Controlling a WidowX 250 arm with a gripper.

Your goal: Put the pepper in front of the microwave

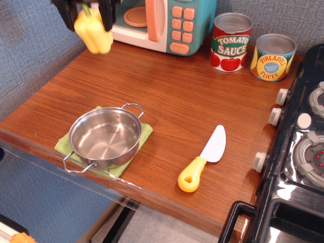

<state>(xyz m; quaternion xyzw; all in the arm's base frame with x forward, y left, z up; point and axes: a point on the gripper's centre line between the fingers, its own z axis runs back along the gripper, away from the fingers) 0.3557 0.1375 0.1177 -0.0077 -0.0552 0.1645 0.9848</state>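
Note:
The yellow pepper (93, 33) hangs in the air at the top left, held between the black fingers of my gripper (87, 17), which is shut on it. Most of the gripper is cut off by the top edge of the frame. The pepper is high above the back left part of the wooden counter (167, 96), just left of the teal and white toy microwave (162, 23) that stands at the back.
An empty steel pot (105, 136) sits on a green cloth (144, 132) at the front left. A yellow-handled white toy knife (202, 159) lies at the front middle. Two tin cans (231, 41) stand right of the microwave. A black stove (298, 152) borders the right.

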